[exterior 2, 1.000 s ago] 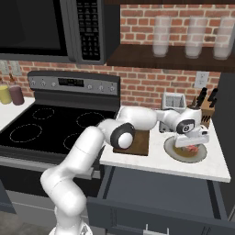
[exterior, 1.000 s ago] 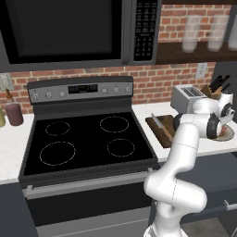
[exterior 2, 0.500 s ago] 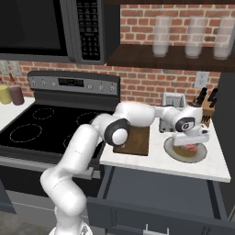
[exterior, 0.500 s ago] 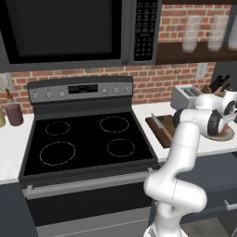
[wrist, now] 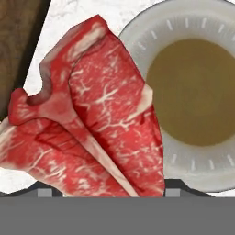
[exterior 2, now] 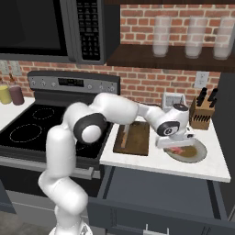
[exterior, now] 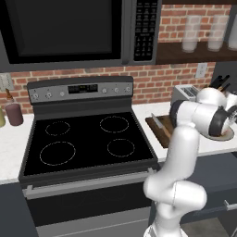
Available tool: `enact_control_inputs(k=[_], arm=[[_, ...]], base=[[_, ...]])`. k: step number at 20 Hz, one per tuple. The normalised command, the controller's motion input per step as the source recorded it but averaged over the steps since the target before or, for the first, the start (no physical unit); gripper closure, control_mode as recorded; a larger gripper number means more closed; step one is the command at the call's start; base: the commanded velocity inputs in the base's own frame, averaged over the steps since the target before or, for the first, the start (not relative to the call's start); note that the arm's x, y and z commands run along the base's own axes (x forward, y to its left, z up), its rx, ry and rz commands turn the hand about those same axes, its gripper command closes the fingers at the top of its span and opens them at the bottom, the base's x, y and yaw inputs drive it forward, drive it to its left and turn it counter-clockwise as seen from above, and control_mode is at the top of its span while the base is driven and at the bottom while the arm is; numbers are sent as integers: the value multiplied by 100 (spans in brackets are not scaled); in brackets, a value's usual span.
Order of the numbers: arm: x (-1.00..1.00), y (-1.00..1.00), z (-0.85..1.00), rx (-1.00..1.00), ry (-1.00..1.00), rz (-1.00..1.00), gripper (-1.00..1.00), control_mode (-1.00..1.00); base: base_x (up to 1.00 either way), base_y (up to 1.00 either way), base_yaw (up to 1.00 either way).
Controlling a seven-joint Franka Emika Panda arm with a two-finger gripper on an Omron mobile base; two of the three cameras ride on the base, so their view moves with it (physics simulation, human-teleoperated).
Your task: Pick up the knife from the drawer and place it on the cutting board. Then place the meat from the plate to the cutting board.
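My gripper (exterior 2: 176, 145) is shut on the meat (wrist: 96, 114), a red-pink marbled steak held just above the left rim of the plate (wrist: 197, 167); the steak covers my fingertips in the hand view. In the right base view the meat (exterior 2: 176, 150) hangs under the hand at the left edge of the beige plate (exterior 2: 195, 153). The dark brown cutting board (exterior 2: 135, 137) lies to the left of the plate, with the knife (exterior 2: 125, 136) lying along it. Board (exterior: 159, 128), knife (exterior: 156, 121) and plate (exterior: 223, 135) also appear in the left base view. The drawer (exterior 2: 151, 190) stands pulled out below the counter.
A toaster (exterior 2: 173, 99) and a knife block (exterior 2: 202, 112) stand against the brick wall behind the plate. The stove (exterior: 88, 143) is left of the board. Two bottles (exterior 2: 10, 94) stand at the far left, and the dark board corner (wrist: 18, 41) lies beside the meat.
My hand has shifted a little to the left, toward the board, carrying the meat off the plate's centre.
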Motion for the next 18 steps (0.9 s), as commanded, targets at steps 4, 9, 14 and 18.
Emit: enact_control_inputs(k=[4,9,14,18], arm=[[-8,100,33,-9,-5,0,100,-100],[24,100,80,-4,0,0,100,-100],[30,100,29,0,6,0,100,-100],[65,54,-5,0,5,-5,100,-100]], base=[[0,0,0],[0,0,0],[0,0,0],[0,0,0]])
